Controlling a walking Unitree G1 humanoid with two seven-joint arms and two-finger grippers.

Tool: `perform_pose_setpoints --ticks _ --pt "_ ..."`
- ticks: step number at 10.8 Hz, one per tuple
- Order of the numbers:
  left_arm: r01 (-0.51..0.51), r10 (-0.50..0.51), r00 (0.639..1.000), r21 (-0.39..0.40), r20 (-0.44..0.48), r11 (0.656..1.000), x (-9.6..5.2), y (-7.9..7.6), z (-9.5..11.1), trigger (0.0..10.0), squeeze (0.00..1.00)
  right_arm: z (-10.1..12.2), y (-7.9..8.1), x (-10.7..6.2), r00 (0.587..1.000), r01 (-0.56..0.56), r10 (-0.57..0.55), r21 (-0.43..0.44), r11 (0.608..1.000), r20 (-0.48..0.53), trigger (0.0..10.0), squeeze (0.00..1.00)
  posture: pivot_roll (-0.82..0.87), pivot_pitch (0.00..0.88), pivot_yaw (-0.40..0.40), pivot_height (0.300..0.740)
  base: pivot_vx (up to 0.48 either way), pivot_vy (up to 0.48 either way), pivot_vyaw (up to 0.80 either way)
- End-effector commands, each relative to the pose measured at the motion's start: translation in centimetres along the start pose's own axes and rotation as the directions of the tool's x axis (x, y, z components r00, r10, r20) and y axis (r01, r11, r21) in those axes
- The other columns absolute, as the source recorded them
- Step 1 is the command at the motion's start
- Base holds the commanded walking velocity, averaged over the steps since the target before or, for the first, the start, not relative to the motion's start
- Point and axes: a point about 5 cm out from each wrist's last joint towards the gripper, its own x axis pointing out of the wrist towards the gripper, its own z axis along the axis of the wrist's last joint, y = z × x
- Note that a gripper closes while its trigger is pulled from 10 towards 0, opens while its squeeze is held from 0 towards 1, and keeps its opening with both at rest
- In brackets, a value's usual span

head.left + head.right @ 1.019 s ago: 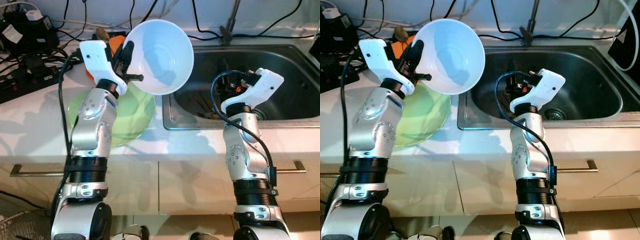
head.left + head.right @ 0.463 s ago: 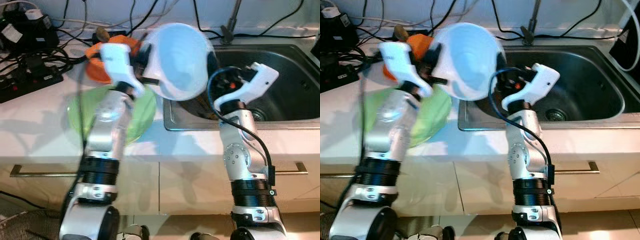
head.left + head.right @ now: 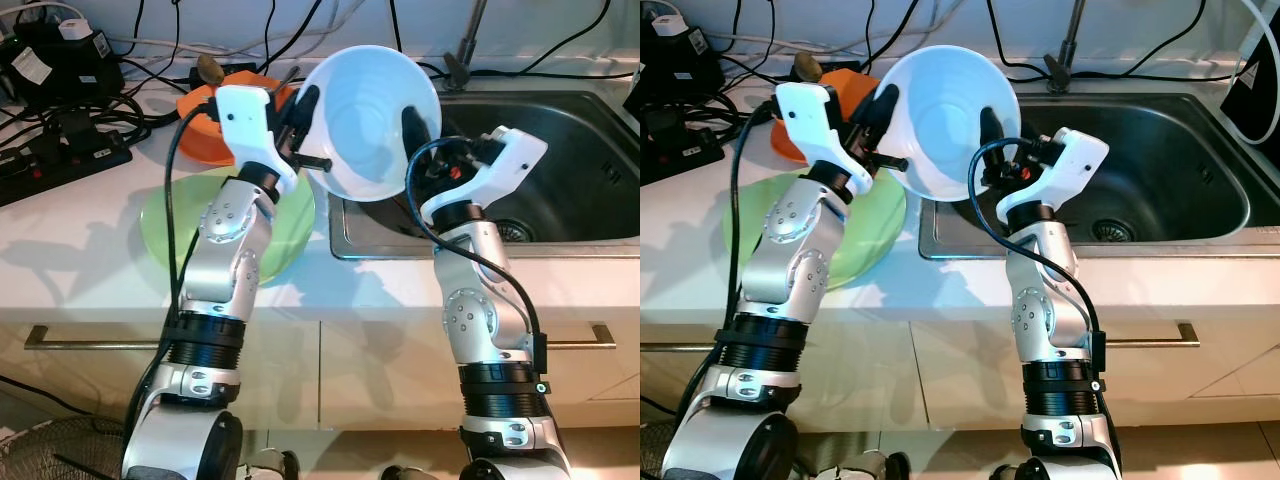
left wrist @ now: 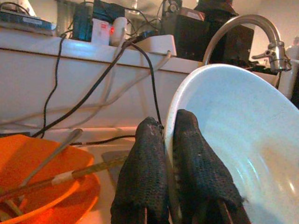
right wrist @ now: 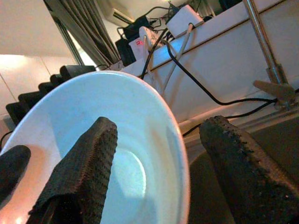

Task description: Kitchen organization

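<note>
While left tool [image 4: 170, 161] pinches white bowl [image 3: 365, 125] rim aloft, right tool [image 5: 159, 163] spread astride opposite rim.

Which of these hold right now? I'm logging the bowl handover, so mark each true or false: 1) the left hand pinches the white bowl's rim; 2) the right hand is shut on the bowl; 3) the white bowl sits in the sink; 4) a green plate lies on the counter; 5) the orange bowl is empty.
1) True: the left hand pinches the white bowl at its rim.
2) False: the right hand is open, its fingers straddling the rim.
3) False: it is held up above the sink edge.
4) True: the green plate lies there.
5) False: the orange bowl holds utensils.
</note>
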Motion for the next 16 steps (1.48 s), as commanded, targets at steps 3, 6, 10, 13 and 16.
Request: perform_pose_setpoints --ticks 3,6,10,13,16 --pt "-0.005 0.005 0.998 0.011 0.062 1.000 0.5 0.4 1.4 10.0 0.00 -0.4 0.1 -0.3 1.000 0.006 -0.006 0.005 1.000 -0.021 10.0 0.00 0.03 0.030 0.051 0.740 0.000 0.000 0.00" --pt "-0.020 0.023 0.997 -0.043 0.076 0.999 0.5 0.6 1.7 10.0 0.00 -0.7 0.3 -0.3 1.000 -0.001 0.002 0.032 0.999 -0.029 0.0 0.00 0.04 0.042 0.048 0.740 0.000 0.000 0.00" --pt "0.011 -0.005 0.998 -0.106 0.055 0.994 0.5 0.3 1.2 10.0 0.00 -0.9 0.6 -0.2 0.999 -0.017 0.019 0.049 0.999 -0.040 10.0 0.00 0.04 0.050 0.047 0.740 0.000 0.000 0.00" --pt "0.050 -0.047 0.999 -0.148 0.022 0.988 0.3 -0.4 0.4 10.0 0.00 -1.1 0.7 -0.2 0.999 -0.021 0.024 0.064 0.998 -0.046 10.0 0.00 0.04 0.049 0.047 0.740 0.000 0.000 0.00" --pt "0.051 -0.049 0.999 -0.154 0.017 0.987 0.3 -0.3 0.4 10.0 0.00 -1.0 0.7 -0.2 0.999 -0.020 0.023 0.081 0.996 -0.037 0.0 0.00 0.04 0.045 0.047 0.740 0.000 0.000 0.00"
